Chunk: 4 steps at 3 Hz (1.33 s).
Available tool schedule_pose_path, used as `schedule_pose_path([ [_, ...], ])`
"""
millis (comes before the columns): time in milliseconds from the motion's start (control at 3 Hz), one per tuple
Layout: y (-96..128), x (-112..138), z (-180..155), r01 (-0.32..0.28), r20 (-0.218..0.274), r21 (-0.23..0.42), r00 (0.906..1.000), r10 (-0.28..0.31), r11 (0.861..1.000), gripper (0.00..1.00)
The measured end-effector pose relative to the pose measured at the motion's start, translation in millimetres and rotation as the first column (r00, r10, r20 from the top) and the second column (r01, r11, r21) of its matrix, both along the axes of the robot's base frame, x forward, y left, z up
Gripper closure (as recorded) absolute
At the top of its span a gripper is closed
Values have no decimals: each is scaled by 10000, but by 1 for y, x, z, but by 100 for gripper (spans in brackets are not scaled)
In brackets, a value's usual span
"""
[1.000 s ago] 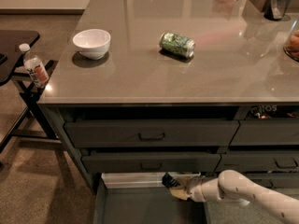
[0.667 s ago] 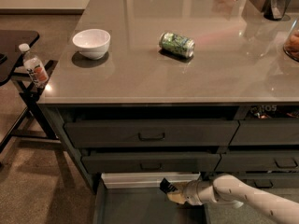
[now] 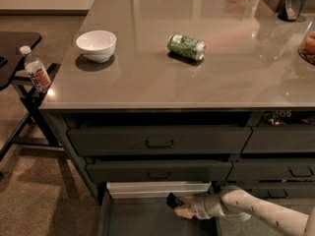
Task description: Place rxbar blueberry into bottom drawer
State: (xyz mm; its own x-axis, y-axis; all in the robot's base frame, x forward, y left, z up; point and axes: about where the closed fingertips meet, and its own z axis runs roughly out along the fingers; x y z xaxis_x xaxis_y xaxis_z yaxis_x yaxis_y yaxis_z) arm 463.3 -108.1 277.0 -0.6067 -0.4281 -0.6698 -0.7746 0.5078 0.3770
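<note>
Gripper low inside bottom drawer, just below its white back rim; grip state: can't tell. Dark bit at its tip is prob. the rxbar blueberry: light, flat, slick wrapper, best pinched across the flat faces. Drawer floor open to the left. Middle drawer front overhangs close above. Green can and bowl sit far off on the counter, no bother
</note>
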Motion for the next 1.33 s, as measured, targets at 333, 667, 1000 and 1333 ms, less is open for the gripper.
schedule_pose_path([
  [333, 7, -1, -12, 153, 30, -85, 9999, -152, 9998, 100],
  [667, 19, -4, -39, 111, 104, -15, 9999, -111, 9999, 100],
  [1000, 31, -10, -63, -325, 394, 141, 9987, 319, 9994, 100],
  [1333, 40, -13, -82, -919, 567, 136, 9942, 910, 9957, 100],
])
